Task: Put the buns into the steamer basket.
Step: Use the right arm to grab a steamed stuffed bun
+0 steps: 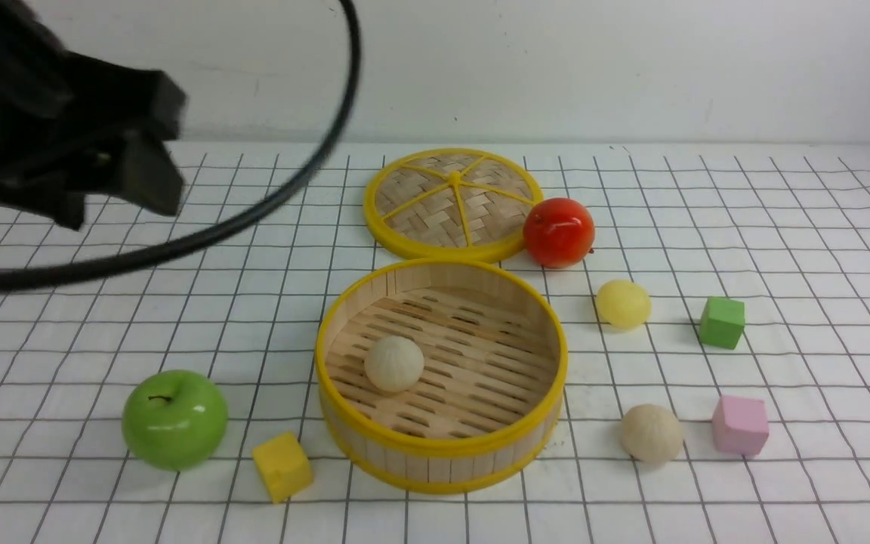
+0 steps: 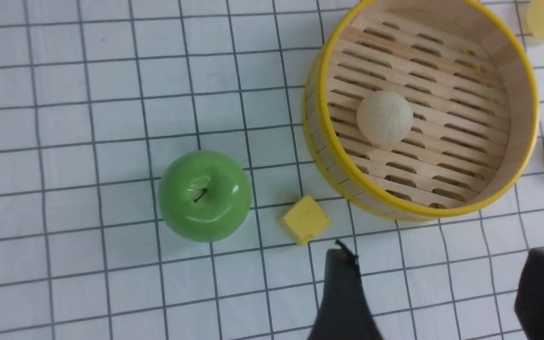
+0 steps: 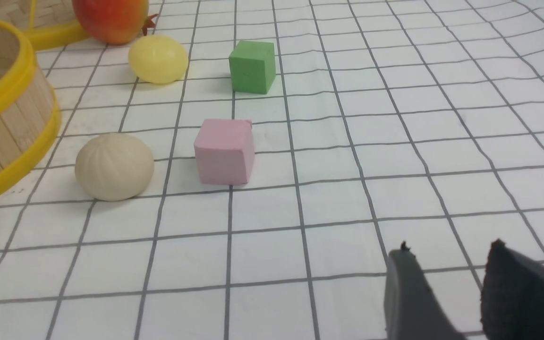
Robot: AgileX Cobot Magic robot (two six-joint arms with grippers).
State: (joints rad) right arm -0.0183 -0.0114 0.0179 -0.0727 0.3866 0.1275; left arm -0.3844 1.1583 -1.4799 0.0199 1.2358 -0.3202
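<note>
**One bun's in, two more wait on the right!**

The round light-wood steamer basket with yellow rim bands sits near-centre on the white gridded tabletop. One beige-white dough bun lies on its slat floor, left of middle. Right of the basket and clear of its wall, the pale yellow bun rests farther back. The second beige-white bun sits nearer, just left of a pink cube. A green cube stands right of the yellow bun. The flat woven lid lies behind the basket, a glossy red pomegranate at its right edge. Near left sit a glossy green apple and a small yellow cube. The left hand hangs high on the left, fingers spread wide, empty. The right hand is over bare tabletop, nearer than the pink cube and to its right. Its fingers are parted by a narrow gap, gripping nothing.
</note>
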